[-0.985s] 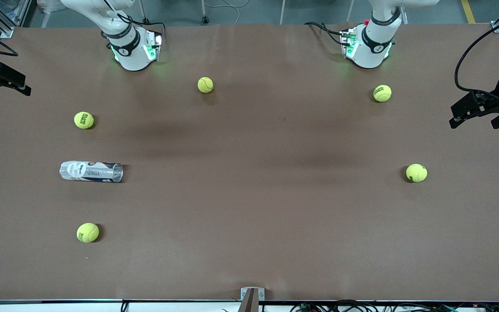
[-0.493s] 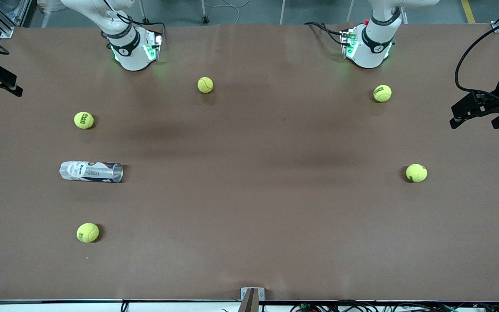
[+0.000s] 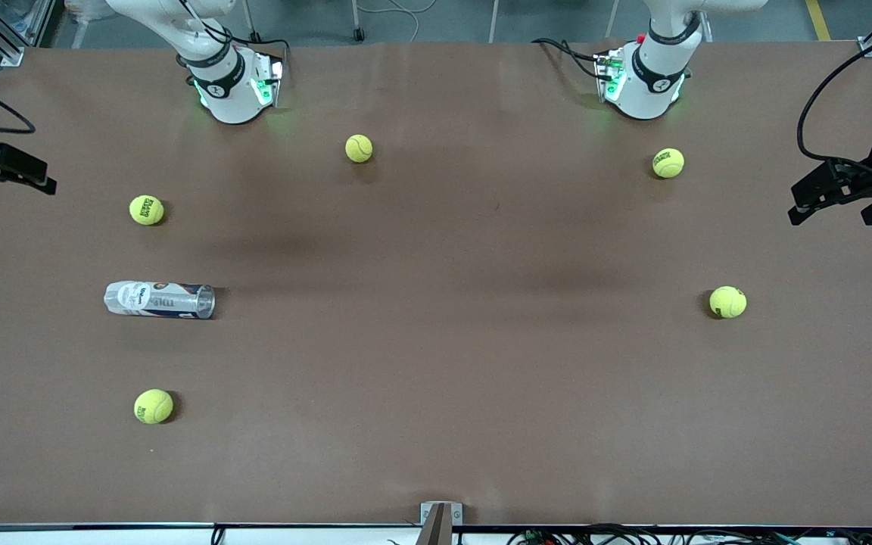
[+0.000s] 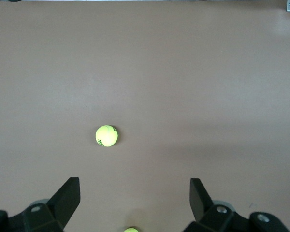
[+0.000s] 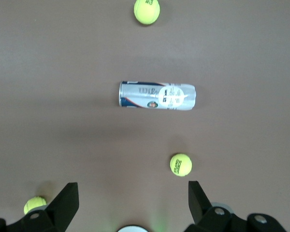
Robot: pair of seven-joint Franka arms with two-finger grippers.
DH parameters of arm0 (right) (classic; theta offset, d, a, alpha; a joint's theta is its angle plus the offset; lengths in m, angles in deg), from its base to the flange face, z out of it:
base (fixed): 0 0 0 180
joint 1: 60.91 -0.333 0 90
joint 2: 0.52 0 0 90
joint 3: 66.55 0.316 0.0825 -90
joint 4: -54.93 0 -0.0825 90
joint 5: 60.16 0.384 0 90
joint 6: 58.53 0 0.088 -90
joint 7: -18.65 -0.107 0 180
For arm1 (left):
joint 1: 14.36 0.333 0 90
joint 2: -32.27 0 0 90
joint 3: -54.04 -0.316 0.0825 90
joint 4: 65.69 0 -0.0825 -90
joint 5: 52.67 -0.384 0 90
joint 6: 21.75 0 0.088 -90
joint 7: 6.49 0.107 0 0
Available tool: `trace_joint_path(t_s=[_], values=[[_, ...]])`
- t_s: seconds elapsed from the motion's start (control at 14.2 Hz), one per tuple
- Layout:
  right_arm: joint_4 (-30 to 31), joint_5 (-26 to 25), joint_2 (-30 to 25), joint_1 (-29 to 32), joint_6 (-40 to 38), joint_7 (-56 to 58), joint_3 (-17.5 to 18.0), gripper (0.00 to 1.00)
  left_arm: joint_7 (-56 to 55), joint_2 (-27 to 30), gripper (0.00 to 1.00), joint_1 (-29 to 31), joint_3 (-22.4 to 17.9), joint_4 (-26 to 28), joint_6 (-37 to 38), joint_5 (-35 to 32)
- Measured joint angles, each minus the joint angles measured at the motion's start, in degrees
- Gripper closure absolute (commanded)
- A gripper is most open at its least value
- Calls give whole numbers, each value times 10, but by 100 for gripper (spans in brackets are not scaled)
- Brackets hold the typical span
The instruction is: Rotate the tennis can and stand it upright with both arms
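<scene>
The right end effector (image 3: 4, 168) hangs wide open and empty over the right arm's end of the table (image 3: 436, 378), well apart from the tennis can (image 3: 159, 300). The can lies on its side on the table, between two tennis balls, one (image 3: 146, 210) farther from the front camera and one (image 3: 153, 406) nearer. The left end effector (image 3: 837, 198), also wide open and empty, hangs over the left arm's end, near another ball (image 3: 727, 301).

Right pincer (image 3: 23, 172) slightly farther over the table edge; left pincer (image 3: 837, 198) not shifted.
</scene>
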Motion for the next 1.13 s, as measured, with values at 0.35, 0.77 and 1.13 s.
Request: trace_joint_path(t_s=[0.35, 0.77, 1.13], values=[[2, -3, 55, 11, 48, -127, -2, 2, 0, 0, 0, 56, 57, 0, 0, 0], [2, -46, 94, 22, 58, -401, -1, 0, 0, 0, 0, 86, 92, 0, 0, 0], [4, -36, 136, 36, 63, -633, -2, 0, 0, 0, 0, 87, 92, 0, 0, 0]])
